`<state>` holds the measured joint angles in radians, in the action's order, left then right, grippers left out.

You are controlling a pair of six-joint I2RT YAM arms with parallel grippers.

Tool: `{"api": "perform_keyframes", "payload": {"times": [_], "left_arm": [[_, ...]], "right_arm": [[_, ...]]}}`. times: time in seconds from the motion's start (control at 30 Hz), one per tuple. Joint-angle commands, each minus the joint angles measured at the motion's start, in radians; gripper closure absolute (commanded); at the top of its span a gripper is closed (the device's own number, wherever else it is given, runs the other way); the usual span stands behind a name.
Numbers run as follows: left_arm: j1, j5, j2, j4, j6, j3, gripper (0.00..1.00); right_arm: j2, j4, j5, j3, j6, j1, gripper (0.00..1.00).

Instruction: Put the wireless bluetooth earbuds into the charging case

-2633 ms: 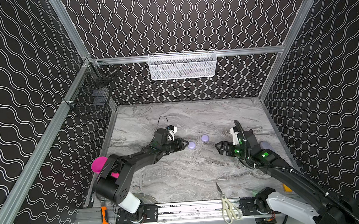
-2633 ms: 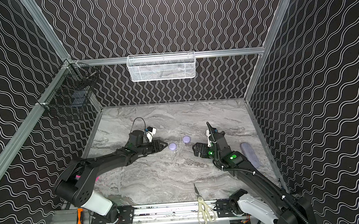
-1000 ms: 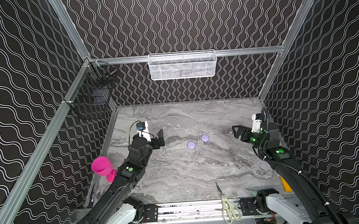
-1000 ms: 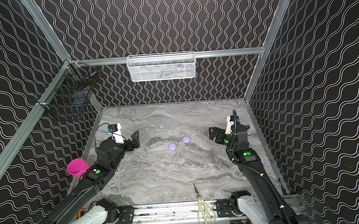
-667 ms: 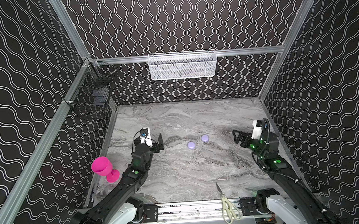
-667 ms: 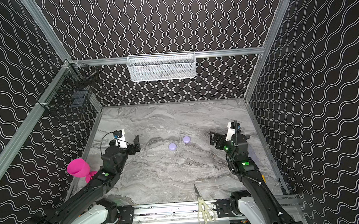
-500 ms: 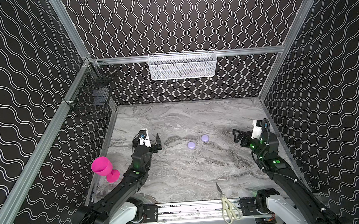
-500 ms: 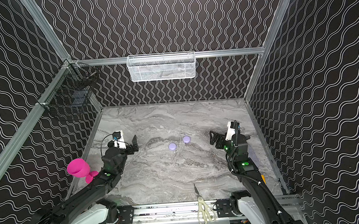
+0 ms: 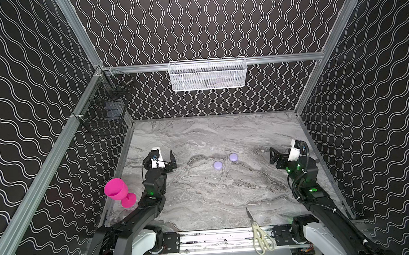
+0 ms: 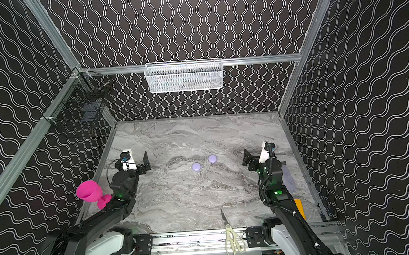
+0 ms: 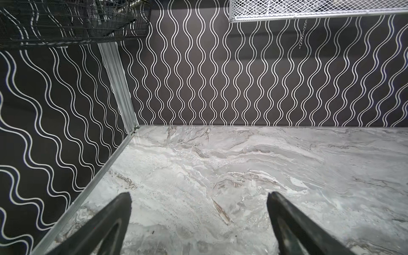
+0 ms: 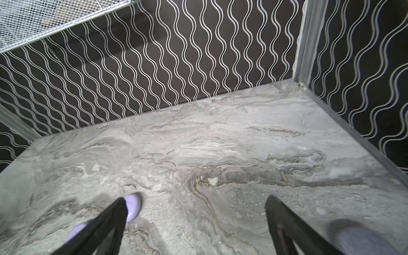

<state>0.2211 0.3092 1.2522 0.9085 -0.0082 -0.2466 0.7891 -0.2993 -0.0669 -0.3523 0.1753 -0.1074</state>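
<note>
Both arms have drawn back to the sides, left claw (image 9: 164, 159) and right claw (image 9: 280, 156) spread and empty; the two lavender charging cases (image 9: 217, 165) sit shut in the middle of the counter (image 9: 203, 197), with no earbuds visible, so insertion looks done.

No text, label, brand, number or sign can be read in any view. The lavender cases (image 9: 218, 165), the pink cup (image 9: 115, 189) and the scissors (image 9: 260, 237) show plain surfaces in both top views. Any marking on the arms (image 9: 302, 173) is too small to tell.
</note>
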Motion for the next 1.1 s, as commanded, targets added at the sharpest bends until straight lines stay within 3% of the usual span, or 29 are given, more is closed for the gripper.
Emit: {"api": "perform_keyframes", "payload": {"times": [0.0, 0.2, 0.43, 0.6, 0.9, 1.07], "left_arm": [[-0.020, -0.059, 0.024, 0.069, 0.057, 0.000, 0.01], [-0.059, -0.155, 0.017, 0.073, 0.098, 0.007, 0.01], [-0.072, -0.185, 0.057, 0.135, 0.129, 0.040, 0.01], [-0.120, -0.249, 0.187, 0.317, 0.112, 0.078, 0.01], [-0.301, -0.494, 0.470, 0.581, -0.003, 0.074, 0.01], [-0.319, -0.583, 0.427, 0.356, 0.027, -0.012, 0.01]], "right_arm": [[0.018, -0.084, -0.044, 0.005, -0.048, 0.000, 0.01], [0.061, -0.173, -0.075, 0.046, -0.068, 0.002, 0.01], [0.130, -0.266, -0.102, 0.073, -0.112, 0.005, 0.01], [0.174, -0.347, -0.101, 0.100, -0.134, 0.005, 0.01], [0.267, -0.479, -0.092, 0.145, -0.173, 0.007, 0.01], [0.347, -0.550, -0.058, 0.146, -0.187, 0.024, 0.01]]}}
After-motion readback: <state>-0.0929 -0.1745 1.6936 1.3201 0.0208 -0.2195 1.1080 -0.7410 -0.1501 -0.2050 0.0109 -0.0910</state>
